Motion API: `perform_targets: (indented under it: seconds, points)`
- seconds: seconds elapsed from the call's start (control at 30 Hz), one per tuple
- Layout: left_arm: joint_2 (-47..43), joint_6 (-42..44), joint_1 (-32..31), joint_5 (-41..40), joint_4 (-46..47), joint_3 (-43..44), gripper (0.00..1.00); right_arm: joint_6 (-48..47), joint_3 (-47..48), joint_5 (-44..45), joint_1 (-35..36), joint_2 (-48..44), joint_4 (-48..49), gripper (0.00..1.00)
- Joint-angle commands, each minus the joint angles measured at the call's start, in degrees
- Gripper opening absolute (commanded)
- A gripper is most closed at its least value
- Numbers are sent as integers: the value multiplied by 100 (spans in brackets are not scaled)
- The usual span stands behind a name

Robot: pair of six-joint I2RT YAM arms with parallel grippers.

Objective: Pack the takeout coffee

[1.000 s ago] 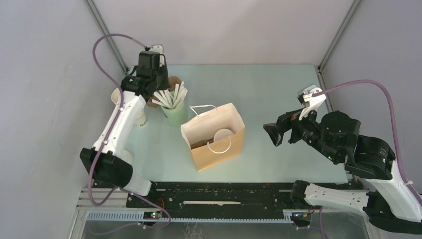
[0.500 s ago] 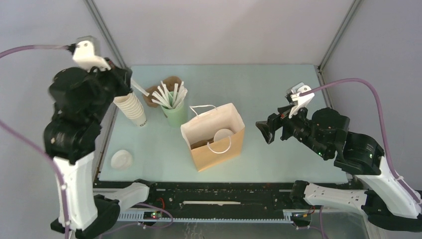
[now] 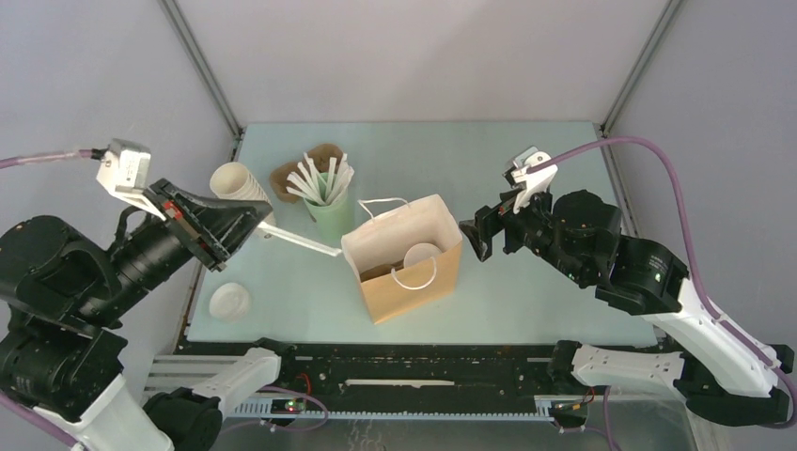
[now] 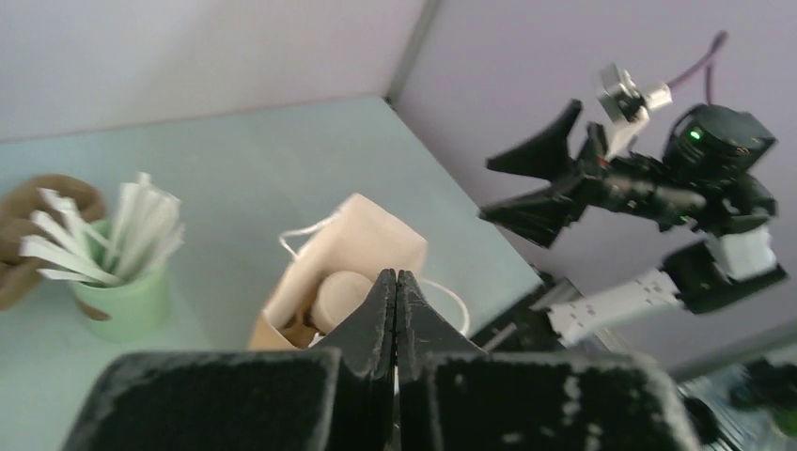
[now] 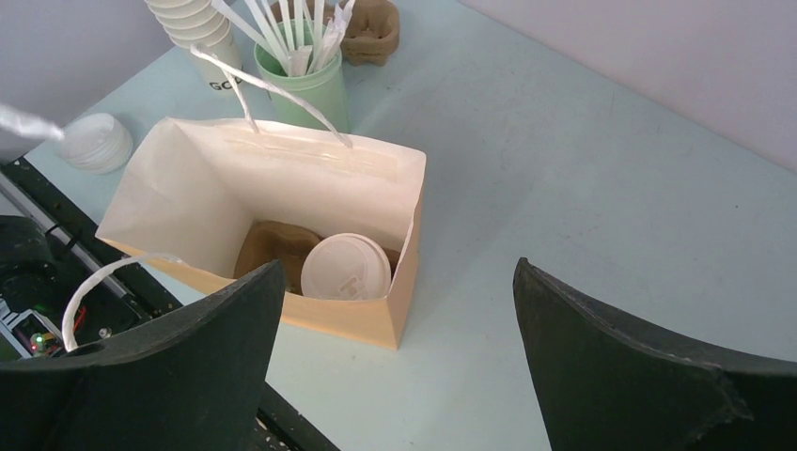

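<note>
Left gripper (image 3: 250, 224) is pinched shut, maybe on a white stick (image 3: 305, 242). Right gripper (image 3: 477, 235) gapes wide, holding nothing.

The paper bag (image 3: 414, 287) is matt brown kraft outside, smooth white inside; the takeout coffee (image 5: 346, 267) in it is topped smooth, white and plastic-looking. At its ten o'clock, the green cup (image 3: 331, 218) looks matt. The right gripper (image 5: 399, 268) has grainy matt black fingers (image 5: 620, 366)
</note>
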Motion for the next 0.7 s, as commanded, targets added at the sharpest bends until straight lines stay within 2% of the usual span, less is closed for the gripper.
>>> perform_targets:
  seconds: [0.0, 0.2, 0.33, 0.53, 0.67]
  points:
    - [158, -521, -22, 1216, -86, -233, 0, 6, 5, -20, -49, 2, 364, 100]
    - [85, -621, -35, 1325, 488, -851, 0, 153, -12, 5, -53, 1, 360, 100]
    - [99, -541, -315, 1220, 873, -1359, 0, 243, -12, 19, -53, -20, 300, 100]
    - [434, -257, -961, 813, 899, -1674, 0, 309, -12, 105, -53, -95, 195, 100]
    - [678, -82, -1105, 724, 607, -1713, 0, 353, -20, 147, -53, -122, 111, 100]
